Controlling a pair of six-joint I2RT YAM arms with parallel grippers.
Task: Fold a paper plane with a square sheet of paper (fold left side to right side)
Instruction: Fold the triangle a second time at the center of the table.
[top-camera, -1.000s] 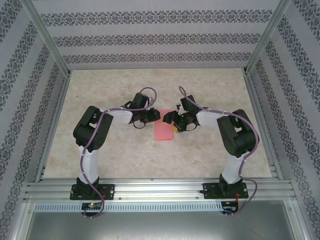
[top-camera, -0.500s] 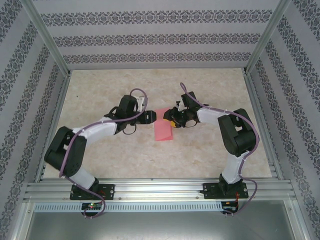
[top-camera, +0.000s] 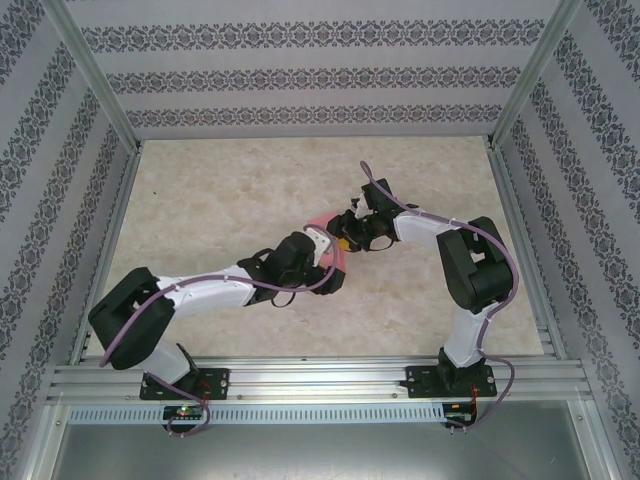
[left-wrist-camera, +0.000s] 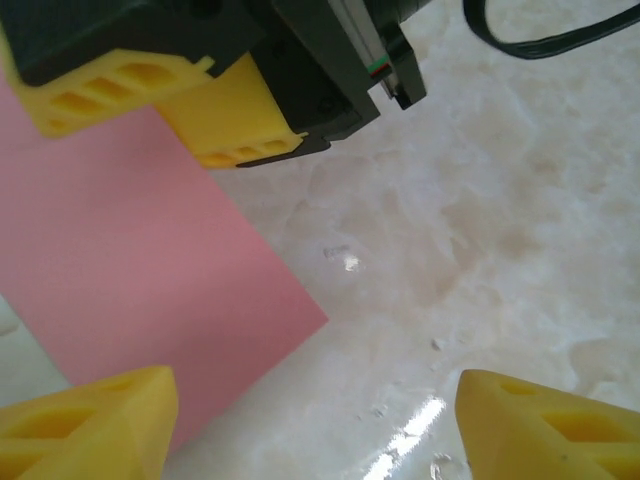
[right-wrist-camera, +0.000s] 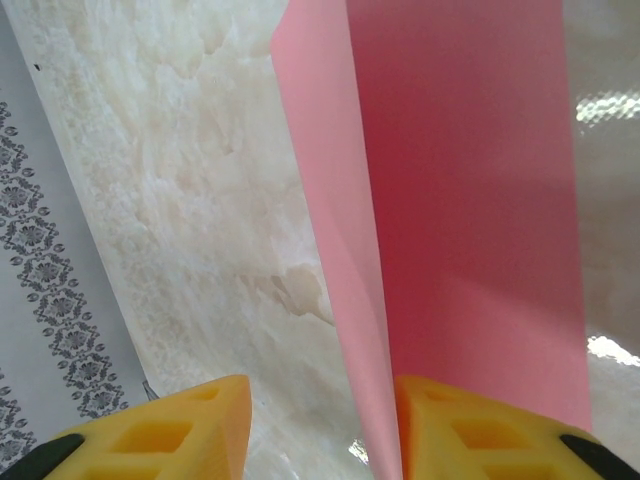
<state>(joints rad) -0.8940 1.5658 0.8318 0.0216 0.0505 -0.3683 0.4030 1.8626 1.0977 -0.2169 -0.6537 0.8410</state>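
The square sheet of paper (top-camera: 320, 221) is pink-red and lies at the table's middle, partly under both grippers. In the left wrist view it is a flat pink area (left-wrist-camera: 130, 270) with one corner pointing right. My left gripper (top-camera: 330, 268) hovers low over its near edge, open (left-wrist-camera: 315, 425) with bare table between the fingertips. My right gripper (top-camera: 345, 238) is at the paper's far right side, and its yellow fingers (left-wrist-camera: 230, 130) rest at the paper's edge. In the right wrist view a lighter raised layer of the paper (right-wrist-camera: 470, 200) stands against one fingertip, with the jaws (right-wrist-camera: 320, 425) apart.
The beige marbled table (top-camera: 220, 180) is boxed in by patterned walls (top-camera: 300, 80) and an aluminium frame rail (top-camera: 300, 375) along the near edge. A patterned wall (right-wrist-camera: 40, 300) shows close on the right wrist camera's left.
The left arm has swung from the paper's left side and stretched low toward its near edge, and its gripper opened wide. The right gripper narrowed slightly and stayed at the paper.
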